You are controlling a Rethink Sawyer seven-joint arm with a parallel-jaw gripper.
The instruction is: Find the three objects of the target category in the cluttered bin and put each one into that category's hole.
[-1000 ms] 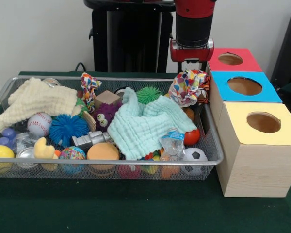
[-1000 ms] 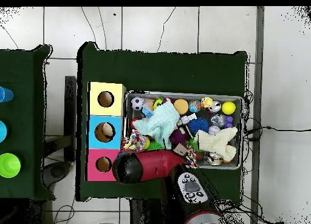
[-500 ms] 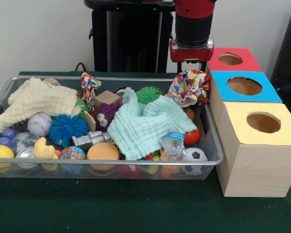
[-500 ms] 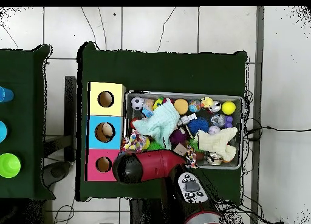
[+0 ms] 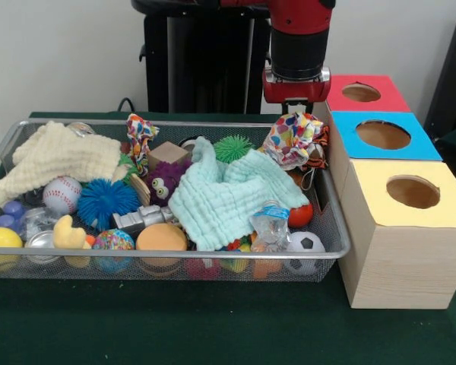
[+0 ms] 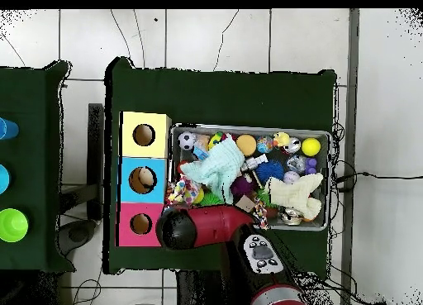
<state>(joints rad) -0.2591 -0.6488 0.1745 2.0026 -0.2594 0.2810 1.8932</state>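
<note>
Wire-mesh bin holds three cloths beside three holed boxes; the gripper's jaws grip one patterned cloth.

Arm held its height — patterned cloth still in the bin.

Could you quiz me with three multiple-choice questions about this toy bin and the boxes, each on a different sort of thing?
1. Where does the soccer ball lie? A: near corner of the wire bin, by the yellow box. B: on the red box. C: on the cream cloth.
2. How many boxes have a hole? A: two. B: three. C: five.
3. The patterned cloth under the arm is: A: folded flat. B: bunched in the bin. C: inside the blue box.

Answers: 1 A, it sits beside the yellow box. 2 B, red, blue, yellow. 3 B, it lies crumpled below the arm.
</note>
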